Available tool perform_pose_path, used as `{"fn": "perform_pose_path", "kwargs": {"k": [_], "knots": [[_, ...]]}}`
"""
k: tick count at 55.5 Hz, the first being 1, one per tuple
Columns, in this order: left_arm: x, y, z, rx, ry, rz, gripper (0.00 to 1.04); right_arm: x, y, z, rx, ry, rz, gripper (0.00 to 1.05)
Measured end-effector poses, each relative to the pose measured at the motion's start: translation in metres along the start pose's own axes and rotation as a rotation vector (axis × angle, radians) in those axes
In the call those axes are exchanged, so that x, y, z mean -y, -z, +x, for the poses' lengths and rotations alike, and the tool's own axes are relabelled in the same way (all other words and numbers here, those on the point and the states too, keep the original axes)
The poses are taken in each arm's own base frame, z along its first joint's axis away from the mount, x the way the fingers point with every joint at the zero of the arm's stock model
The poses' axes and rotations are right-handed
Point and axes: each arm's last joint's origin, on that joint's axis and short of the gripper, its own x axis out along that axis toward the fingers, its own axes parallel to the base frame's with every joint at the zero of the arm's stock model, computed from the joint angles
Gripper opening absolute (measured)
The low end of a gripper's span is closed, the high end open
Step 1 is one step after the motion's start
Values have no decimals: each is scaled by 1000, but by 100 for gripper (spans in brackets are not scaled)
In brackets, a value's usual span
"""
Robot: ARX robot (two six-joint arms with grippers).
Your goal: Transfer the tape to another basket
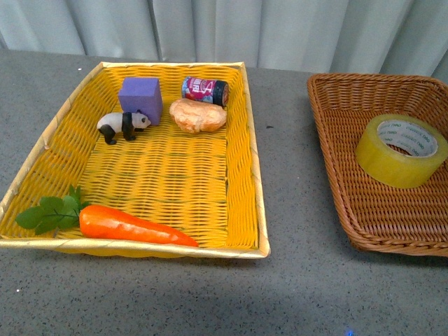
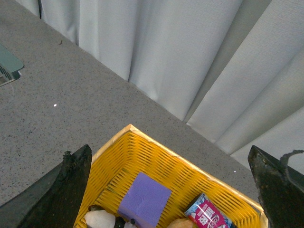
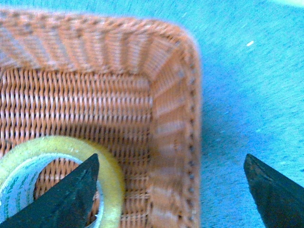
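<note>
Well, start at the left side of the tabletop: your left gripper [image 2: 167, 156] is held high with its fingers wide apart, facing toward the far part of the yellow basket [image 1: 255, 175], holding nothing and well apart from the tape. Toward the right edge sits the brown basket [image 1: 329, 112]. The tape [image 1: 392, 164] lies inside it, tipped a little, its hole facing mostly up. Your right gripper [image 3: 171, 159] is spread open and empty above that basket's corner. One finger overlaps the roll's rim, and the other hangs beyond the basket wall. The right arm is clearly nearer, but the roll lies off to one finger's side, so I judge any grasp needs a sideways shift first.
</note>
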Motion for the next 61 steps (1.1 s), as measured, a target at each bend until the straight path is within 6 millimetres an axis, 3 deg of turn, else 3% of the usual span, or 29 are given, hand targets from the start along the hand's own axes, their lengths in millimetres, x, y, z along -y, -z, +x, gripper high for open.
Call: {"fn": "perform_pose_path", "kwargs": {"k": [3, 6, 13, 25, 32, 45, 61], "knots": [[-2, -1, 1, -4, 33, 15, 97, 4, -1, -13, 71, 19, 8, 96], [-9, -3, 2, 3, 236, 30, 88, 3, 2, -22, 256, -28, 52, 89], [-49, -4, -17, 139, 543, 179, 66, -11, 29, -48, 610, -58, 91, 67], [-118, 5, -47, 203, 559, 274, 30, -33, 64, -96, 783, -61, 96, 32], [-158, 18, -63, 181, 543, 299, 4, -45, 100, -113, 734, -69, 99, 3], [-198, 26, -91, 189, 553, 308, 4, -53, 126, -147, 746, -64, 103, 1], [-229, 33, -114, 185, 556, 309, 4, -66, 149, -173, 743, -71, 101, 1]]}}
